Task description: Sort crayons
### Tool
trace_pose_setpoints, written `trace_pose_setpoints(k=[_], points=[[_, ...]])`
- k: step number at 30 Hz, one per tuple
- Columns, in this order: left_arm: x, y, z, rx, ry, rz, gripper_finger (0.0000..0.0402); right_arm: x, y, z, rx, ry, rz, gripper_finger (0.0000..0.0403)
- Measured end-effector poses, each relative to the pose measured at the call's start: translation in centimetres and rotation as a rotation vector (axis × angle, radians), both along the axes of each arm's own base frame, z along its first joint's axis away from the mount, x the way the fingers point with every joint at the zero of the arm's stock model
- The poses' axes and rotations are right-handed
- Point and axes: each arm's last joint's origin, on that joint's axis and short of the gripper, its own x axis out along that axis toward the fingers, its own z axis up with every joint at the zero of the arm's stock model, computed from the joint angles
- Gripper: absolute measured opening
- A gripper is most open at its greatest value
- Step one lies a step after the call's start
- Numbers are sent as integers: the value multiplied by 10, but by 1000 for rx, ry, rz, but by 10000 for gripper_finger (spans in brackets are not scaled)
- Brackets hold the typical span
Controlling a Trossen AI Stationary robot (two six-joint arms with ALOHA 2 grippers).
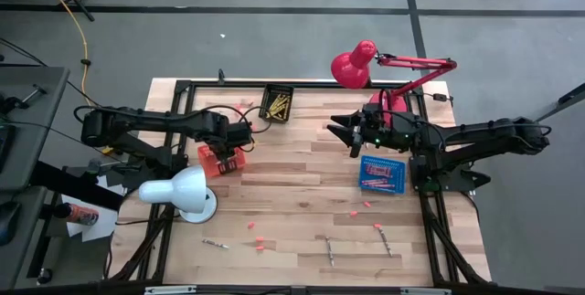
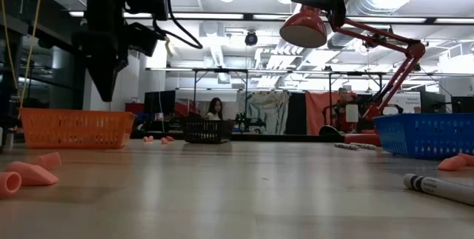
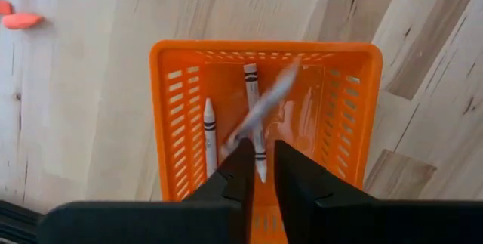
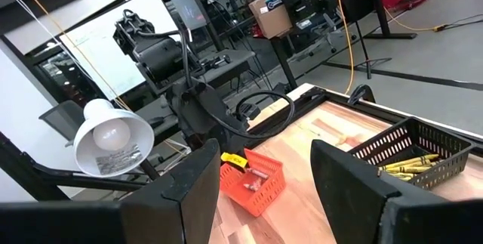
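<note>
My left gripper (image 3: pixel 260 152) points down over the orange basket (image 3: pixel 170 108), its fingers a narrow gap apart. Just beyond its tips a grey crayon (image 3: pixel 268 100) shows tilted and blurred above the basket floor. Two more pale crayons (image 3: pixel 210 131) lie flat in the basket. In the high view the left gripper (image 1: pixel 230 142) is at the table's left, over the basket (image 1: pixel 222 161). My right gripper (image 4: pixel 256 176) stands level and half open at the far right (image 1: pixel 352 135), holding nothing. Loose grey crayons (image 1: pixel 329 249) lie near the front edge. My left gripper comes from above, pointing down. The blurred crayon's lower end (image 3: pixel 232 140) shows right at one fingertip (image 3: pixel 243 157). I cannot tell whether they touch. The crayon slants across the basket, clear of its floor.
A black basket (image 1: pixel 277 103) with yellow crayons stands at the far edge, and a blue basket (image 1: pixel 381 174) with red ones under the right arm. A white lamp (image 1: pixel 183 192) stands near the orange basket, a red lamp (image 1: pixel 356 65) at the back. Pink bits (image 1: pixel 256 240) dot the table.
</note>
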Motion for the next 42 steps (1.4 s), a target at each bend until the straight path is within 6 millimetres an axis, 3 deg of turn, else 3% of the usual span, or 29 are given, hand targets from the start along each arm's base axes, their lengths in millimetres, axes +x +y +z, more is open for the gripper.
trace_pose_setpoints(k=[6,12,19,22,25,30,34,42], points=[[4,1,16,13,-8,-17,86,0,0,0,0,0,0,201],[19,6,57,47,-187,-24,118,0,0,0,3,-1,0,201],[34,4,112,101,-789,-30,124,0,0,0,29,-9,4,201],[37,-1,125,83,-1089,-53,124,0,1,0,47,-18,35,201],[37,-9,121,48,-1304,-75,124,1,3,2,48,-35,83,201],[35,-20,95,-48,-1481,-26,124,1,4,4,46,-50,116,201],[33,-25,84,-86,-1542,-10,124,1,4,4,42,-50,116,201],[33,-25,83,-45,-1548,-11,124,5,4,0,21,-33,120,201]])
